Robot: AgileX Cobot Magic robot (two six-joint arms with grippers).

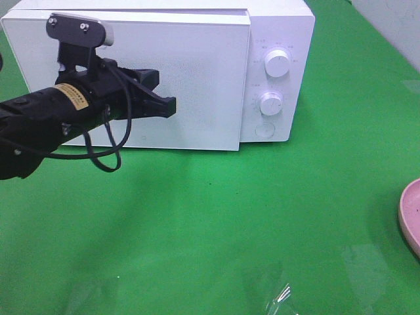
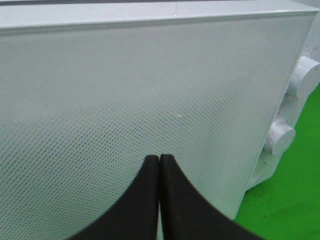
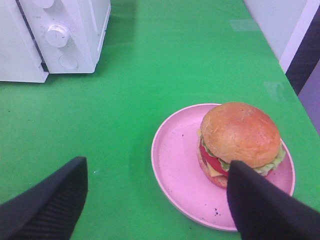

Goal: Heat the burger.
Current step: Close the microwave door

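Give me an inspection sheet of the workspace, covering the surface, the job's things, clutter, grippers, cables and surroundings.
Surface: green table, bare in the middle.
Job's things: burger sits on the pink plate, toward one side of it; white microwave stands at the back with its door slightly ajar; two knobs on its panel.
Clutter: a clear plastic scrap at the near table edge.
Grippers: left gripper shut and empty, pointed at the microwave door; right gripper open and empty, above the table on the near side of the plate.
Cables: black cable loops under the left arm.
Surroundings: pale wall panel beyond the table edge.
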